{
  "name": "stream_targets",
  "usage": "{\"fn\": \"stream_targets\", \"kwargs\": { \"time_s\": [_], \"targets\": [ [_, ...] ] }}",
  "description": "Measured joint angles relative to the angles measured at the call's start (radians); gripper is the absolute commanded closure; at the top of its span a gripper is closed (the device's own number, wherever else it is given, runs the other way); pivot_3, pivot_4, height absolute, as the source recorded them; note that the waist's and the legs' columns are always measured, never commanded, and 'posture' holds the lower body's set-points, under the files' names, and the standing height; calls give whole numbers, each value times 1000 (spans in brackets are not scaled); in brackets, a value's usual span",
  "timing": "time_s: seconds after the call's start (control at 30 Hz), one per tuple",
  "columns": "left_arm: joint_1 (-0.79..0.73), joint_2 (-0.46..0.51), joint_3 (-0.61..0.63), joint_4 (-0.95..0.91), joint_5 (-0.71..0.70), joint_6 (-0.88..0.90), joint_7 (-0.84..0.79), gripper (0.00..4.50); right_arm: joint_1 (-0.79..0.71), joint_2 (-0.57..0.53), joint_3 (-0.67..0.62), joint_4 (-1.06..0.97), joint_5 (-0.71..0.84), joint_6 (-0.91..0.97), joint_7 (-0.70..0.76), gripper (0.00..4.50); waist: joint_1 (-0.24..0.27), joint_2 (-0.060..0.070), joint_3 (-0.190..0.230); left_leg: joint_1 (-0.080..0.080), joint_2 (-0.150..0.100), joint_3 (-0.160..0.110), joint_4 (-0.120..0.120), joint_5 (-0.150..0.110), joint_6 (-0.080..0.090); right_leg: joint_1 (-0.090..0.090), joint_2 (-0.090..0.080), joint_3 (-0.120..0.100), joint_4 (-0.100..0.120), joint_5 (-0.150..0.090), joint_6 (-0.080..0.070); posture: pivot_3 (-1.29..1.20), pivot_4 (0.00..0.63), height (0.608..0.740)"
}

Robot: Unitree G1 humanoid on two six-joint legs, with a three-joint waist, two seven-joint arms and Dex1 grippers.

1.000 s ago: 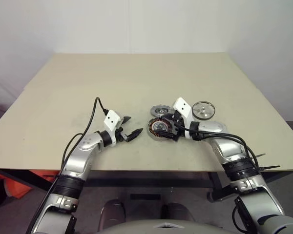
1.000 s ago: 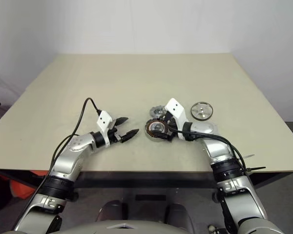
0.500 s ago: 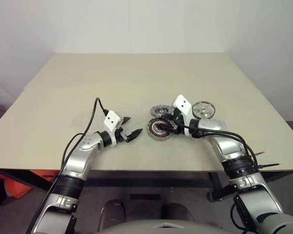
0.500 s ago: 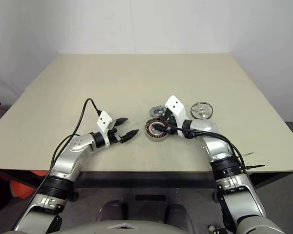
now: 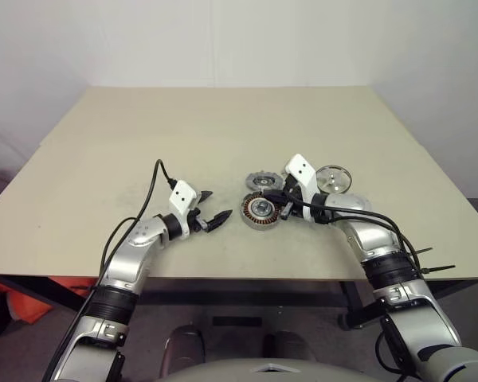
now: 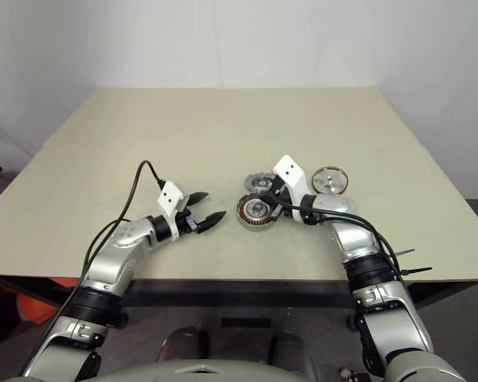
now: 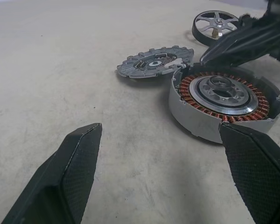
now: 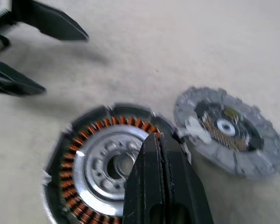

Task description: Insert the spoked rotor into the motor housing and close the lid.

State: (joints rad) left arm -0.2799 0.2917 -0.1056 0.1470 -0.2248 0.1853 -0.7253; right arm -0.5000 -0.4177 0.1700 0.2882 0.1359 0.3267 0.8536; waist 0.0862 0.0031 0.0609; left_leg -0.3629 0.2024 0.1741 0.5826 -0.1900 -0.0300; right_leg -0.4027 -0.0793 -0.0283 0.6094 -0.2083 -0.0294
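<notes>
- I see the right gripper (image 8: 161, 140) with fingers pressed together, empty, tips over the rim of the round housing with copper windings (image 5: 261, 212) on the beige table (image 5: 223, 135).
- Left gripper (image 5: 213, 208) spread wide, empty, just beside housing.
- Spoked silver wheel (image 5: 332, 179) beyond the right wrist; notched grey disc (image 5: 263, 181) just behind housing.

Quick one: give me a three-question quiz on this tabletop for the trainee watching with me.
1. True or false: the spoked wheel already sits inside the motor housing.
2. The right claw is shut, with its tips over: A. the housing's rim; B. the spoked wheel; C. bare table.
3. Fill in: the left claw, empty and beside the housing, is ___.

Key: 1 false; 2 A; 3 open.
</notes>
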Motion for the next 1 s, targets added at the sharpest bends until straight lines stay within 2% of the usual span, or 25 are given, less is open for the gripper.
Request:
{"fn": "stream_targets", "kwargs": {
  "time_s": [0.3,0.63,1.0],
  "targets": [
    [0,0,0,1,1,-3,1,246,-5,11,2,47,-20,-49,-2,4471,4,0,0,0,0,0,1,0,0,0,0,0,0,0,0,0,0,740],
    [0,1,0,1,2,-3,5,246,22,1,4,-11,-20,-30,37,4471,8,0,0,0,0,0,1,0,0,0,0,0,1,0,0,0,0,740],
    [0,1,0,1,2,-3,7,246,21,-3,-1,-44,-17,-26,15,4471,8,0,0,0,0,0,1,0,0,0,0,0,1,0,0,0,0,740]
  ]
}}
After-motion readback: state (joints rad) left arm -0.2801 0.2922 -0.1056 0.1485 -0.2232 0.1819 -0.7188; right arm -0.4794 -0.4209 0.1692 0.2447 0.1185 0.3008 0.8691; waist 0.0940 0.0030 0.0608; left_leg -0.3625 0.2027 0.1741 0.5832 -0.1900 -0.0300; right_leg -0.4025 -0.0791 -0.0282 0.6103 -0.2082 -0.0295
